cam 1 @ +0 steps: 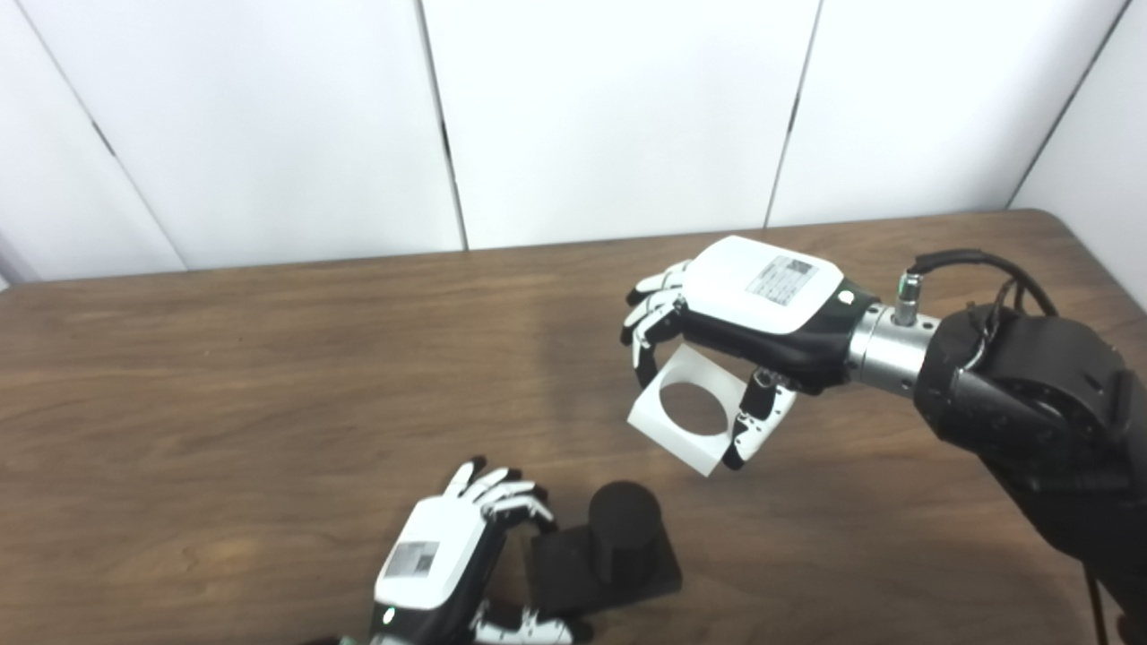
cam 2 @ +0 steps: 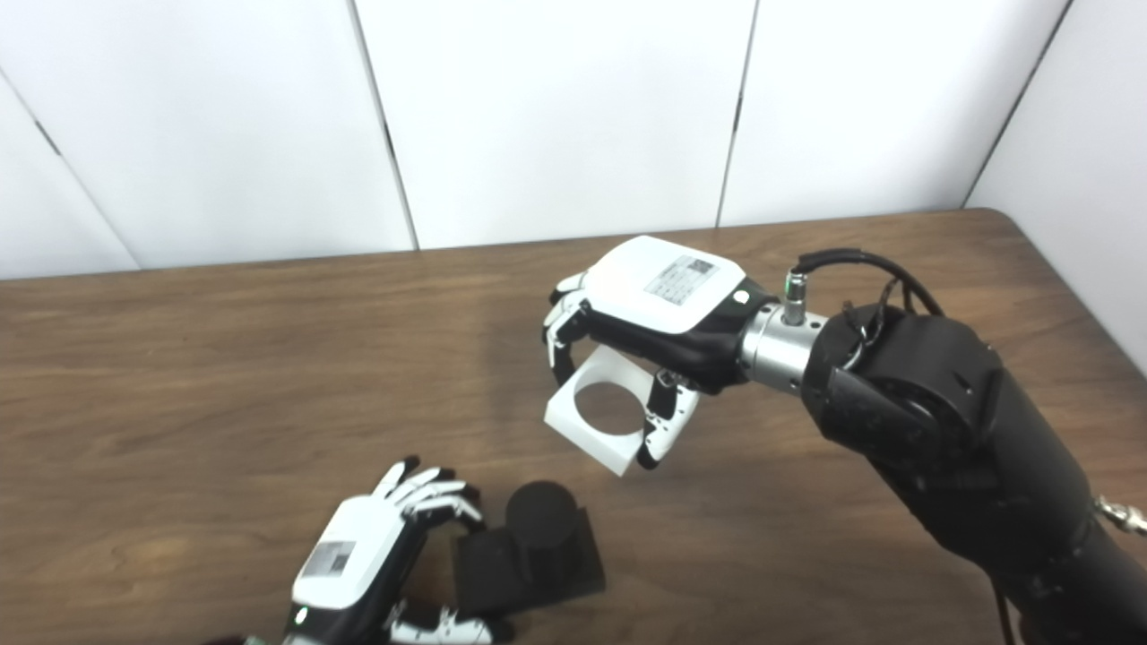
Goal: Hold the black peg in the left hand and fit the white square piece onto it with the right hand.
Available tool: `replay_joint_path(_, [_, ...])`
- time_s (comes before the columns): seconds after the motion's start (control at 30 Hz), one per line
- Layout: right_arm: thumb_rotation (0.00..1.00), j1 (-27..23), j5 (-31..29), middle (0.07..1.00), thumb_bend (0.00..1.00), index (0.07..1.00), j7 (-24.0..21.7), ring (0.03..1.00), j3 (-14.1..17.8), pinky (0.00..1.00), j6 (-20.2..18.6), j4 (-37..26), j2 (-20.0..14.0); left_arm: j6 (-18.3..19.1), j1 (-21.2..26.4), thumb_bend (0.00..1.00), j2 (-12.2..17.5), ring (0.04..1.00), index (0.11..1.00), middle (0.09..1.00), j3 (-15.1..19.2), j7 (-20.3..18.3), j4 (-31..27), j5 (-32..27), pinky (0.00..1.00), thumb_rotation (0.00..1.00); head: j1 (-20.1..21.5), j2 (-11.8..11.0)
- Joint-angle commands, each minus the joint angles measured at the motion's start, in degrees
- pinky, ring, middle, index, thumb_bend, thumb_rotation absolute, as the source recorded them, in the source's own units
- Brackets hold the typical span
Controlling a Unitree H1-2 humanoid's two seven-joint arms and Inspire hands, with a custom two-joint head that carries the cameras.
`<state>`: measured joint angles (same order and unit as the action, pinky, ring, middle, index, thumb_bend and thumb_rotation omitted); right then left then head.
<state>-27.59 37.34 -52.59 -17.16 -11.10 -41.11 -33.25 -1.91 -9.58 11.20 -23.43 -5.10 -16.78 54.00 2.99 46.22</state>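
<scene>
- Brown wooden desk (cam 1: 269,376) before white wall panels.
- Black peg (cam 1: 624,528), upright on its square base, rests on the desk; the left robot hand (cam 1: 452,560) clasps the base's left edge.
- White square piece (cam 1: 688,410), up and right of the peg, pinched by the right robot hand (cam 1: 735,327), well apart.
- Grasps done; fitting remains.

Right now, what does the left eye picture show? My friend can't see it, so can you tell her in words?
A robot's right hand holds a white square piece with a round hole above a brown wooden table. Nearer the camera, its left hand grips the base of a black peg standing upright on the table. The piece is not on the peg yet.
</scene>
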Motion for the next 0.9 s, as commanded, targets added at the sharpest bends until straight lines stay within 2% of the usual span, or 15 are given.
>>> replay_joint_path(0.0, [0.13, -2.82, -0.39, 0.772, 0.52, 0.482, -0.51, 0.876, 0.09, 0.85, -0.31, -2.19, 0.69, 0.45, 0.29, 0.52, -0.08, 0.883, 0.484, 0.781, -0.53, -0.78, -0.26, 1.62, 0.99, 0.06, 0.06, 0.44])
replay_joint_path(0.27, [0.13, -3.65, -0.91, 0.770, 0.52, 0.482, -4.49, 0.871, -1.91, 0.84, -0.08, -3.50, 3.20, 0.94, 0.84, 0.52, -0.37, 0.892, 0.484, 0.785, -0.29, -1.67, -0.78, 1.41, 1.00, 0.06, 0.71, 2.84])
replay_joint_path(0.33, [0.13, -3.52, -0.61, 0.772, 0.52, 0.482, -4.98, 0.877, -2.31, 0.84, -0.05, -3.45, 3.66, 1.02, 0.96, 0.52, -0.32, 0.892, 0.484, 0.785, -0.30, -1.75, -0.89, 1.31, 1.00, 0.06, 0.71, 2.84])
replay_joint_path(0.47, [0.13, -3.36, 0.29, 0.769, 0.53, 0.481, -5.93, 0.885, -3.18, 0.85, -0.05, -3.15, 4.49, 1.12, 1.24, 0.52, -0.14, 0.891, 0.484, 0.783, -0.07, -2.05, -1.35, 0.94, 1.00, 0.06, 1.45, 4.61])
replay_joint_path(0.87, [0.13, -1.07, -0.60, 0.772, 0.53, 0.481, -6.89, 0.883, -4.16, 0.86, 0.84, -2.46, 4.60, 1.82, 1.69, 0.52, -0.10, 0.894, 0.484, 0.789, 0.39, -4.03, -2.09, 1.51, 1.00, 0.06, 1.71, 5.24])
